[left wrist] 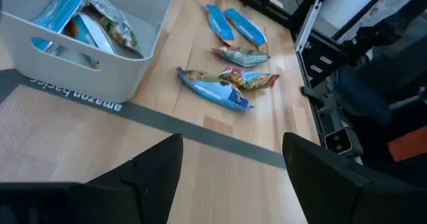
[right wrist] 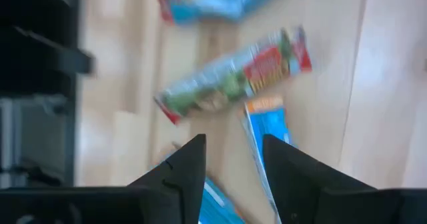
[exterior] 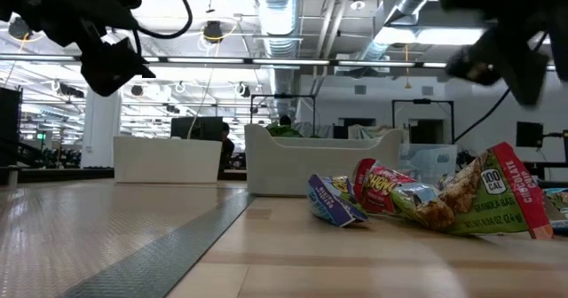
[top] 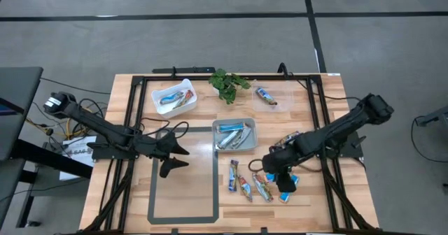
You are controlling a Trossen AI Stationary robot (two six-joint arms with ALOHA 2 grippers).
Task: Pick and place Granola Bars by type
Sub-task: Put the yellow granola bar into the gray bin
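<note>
Right end effector [right wrist: 233, 161]: poised with nothing held, jaws part-open, over the blue granola bar [right wrist: 270, 127].
Bar axis: seen running through the jaw gap.
Left end effector [top: 173, 157]: spread wide, farther from that bar.

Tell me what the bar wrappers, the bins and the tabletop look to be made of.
Granola Bars: thin glossy printed film, probably foil-lined plastic; it crinkles and catches glare in the low view.
White bin and grey bin: likely moulded plastic, smooth matte walls with rounded corners.
Table: pale wood, visible plank seams and grain, partly covered by a grey-bordered mat.
</note>
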